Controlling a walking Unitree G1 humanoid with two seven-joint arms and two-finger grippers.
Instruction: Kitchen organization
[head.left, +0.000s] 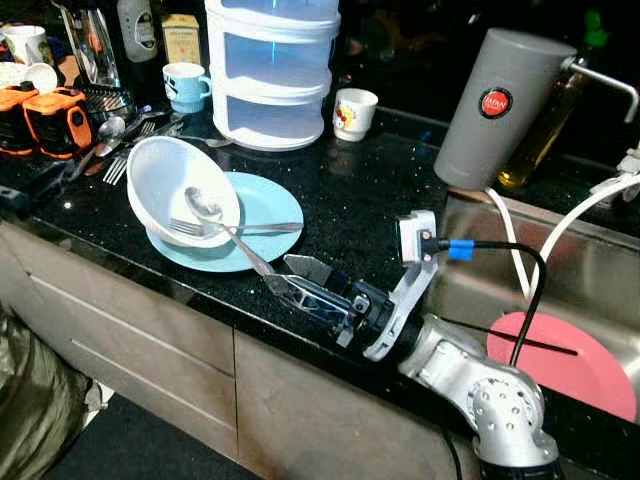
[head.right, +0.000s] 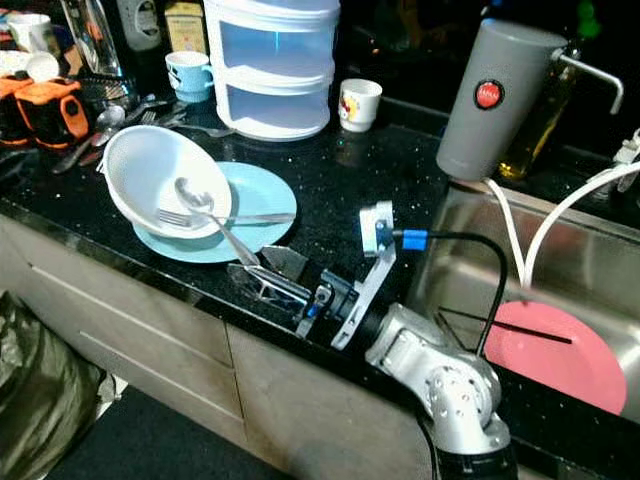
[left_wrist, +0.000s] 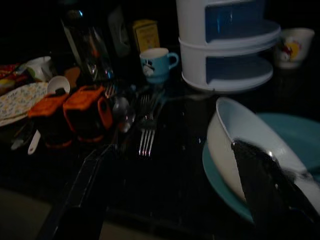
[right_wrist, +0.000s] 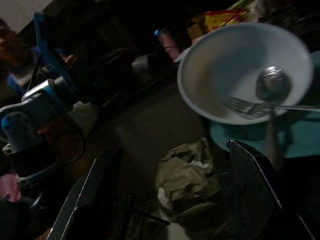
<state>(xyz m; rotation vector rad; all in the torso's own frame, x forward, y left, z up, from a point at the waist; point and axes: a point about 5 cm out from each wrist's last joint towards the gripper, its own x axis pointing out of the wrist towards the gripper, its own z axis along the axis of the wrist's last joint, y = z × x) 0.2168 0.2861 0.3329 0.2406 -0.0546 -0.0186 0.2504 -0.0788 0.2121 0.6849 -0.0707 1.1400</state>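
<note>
Left eye view: right end effector (head.left: 297, 277) open at front edge of black speckled bench (head.left: 360, 190), long metal spoon (head.left: 222, 228) handle just outside one of its fingers, not yet clamped. White bowl (head.left: 180, 188) tilted on light blue plate (head.left: 255, 215) just beyond; silver fork (head.left: 235, 228) across both. Steel sink (head.left: 600, 275) with pink plate (head.left: 590, 365) behind.

Left wrist view: left end effector (left_wrist: 175, 195) open, white bowl beside one finger; loose forks (left_wrist: 146, 131) ahead.

Right wrist view: crumpled bag (right_wrist: 192, 187) on floor below edge; drop risk, judged.

Black speckled countertop (head.left: 350, 190), grey cabinet fronts (head.left: 150, 340)

The round red logo (head.left: 495, 103) on the grey flask (head.left: 500, 105) is too small to read.
</note>
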